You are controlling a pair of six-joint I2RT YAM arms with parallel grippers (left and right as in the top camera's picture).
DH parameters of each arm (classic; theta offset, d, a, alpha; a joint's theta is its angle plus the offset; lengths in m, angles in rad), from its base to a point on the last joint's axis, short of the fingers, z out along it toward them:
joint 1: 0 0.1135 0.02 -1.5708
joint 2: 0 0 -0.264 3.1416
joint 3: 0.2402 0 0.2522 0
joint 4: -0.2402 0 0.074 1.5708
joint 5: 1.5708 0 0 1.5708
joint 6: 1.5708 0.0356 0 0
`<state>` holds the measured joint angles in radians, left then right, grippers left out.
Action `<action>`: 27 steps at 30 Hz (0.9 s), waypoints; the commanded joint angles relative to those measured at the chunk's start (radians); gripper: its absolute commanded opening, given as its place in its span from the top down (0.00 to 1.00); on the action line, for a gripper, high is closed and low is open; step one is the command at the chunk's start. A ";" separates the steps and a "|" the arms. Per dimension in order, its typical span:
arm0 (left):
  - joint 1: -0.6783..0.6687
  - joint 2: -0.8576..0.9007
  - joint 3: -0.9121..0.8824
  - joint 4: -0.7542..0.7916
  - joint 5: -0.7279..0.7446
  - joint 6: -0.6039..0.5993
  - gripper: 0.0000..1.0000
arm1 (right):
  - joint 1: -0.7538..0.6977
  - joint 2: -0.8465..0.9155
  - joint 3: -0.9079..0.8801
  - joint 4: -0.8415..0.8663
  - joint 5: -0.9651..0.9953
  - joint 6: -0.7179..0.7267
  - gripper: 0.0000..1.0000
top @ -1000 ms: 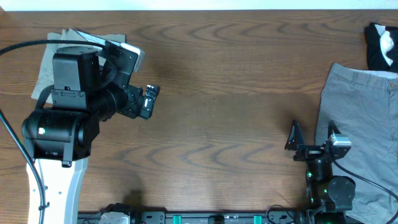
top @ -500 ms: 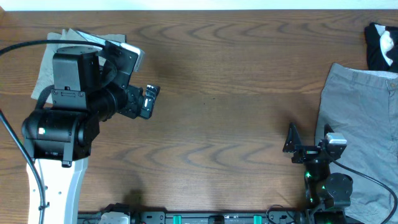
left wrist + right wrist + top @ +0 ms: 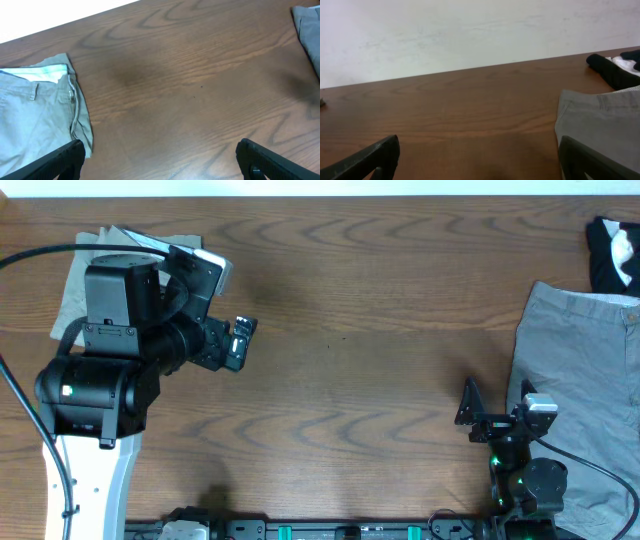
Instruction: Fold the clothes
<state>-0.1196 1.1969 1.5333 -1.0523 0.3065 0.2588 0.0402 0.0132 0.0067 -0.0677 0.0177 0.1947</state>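
Two claws stand wide with nothing between their fingers: the left claw hangs over bare tabletop just beside the clothes, and the right claw hangs near the grey shorts. The clothes lie at the far left corner, mostly under the left arm, so their long axis cannot be told; whitish lining shows along their far side.
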 commanded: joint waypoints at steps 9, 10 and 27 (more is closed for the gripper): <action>0.076 -0.252 -0.241 0.247 -0.005 -0.190 0.02 | -0.009 -0.002 -0.001 -0.005 -0.003 0.014 0.01; 0.087 -0.290 -0.298 0.308 -0.005 -0.190 0.02 | -0.009 -0.002 -0.001 -0.005 -0.003 0.014 0.01; 0.118 -0.957 -1.199 1.028 -0.013 -0.186 0.02 | -0.009 -0.002 -0.001 -0.005 -0.003 0.014 0.01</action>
<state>-0.0105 0.3168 0.3988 -0.0444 0.3035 0.0780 0.0402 0.0128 0.0067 -0.0673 0.0174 0.1986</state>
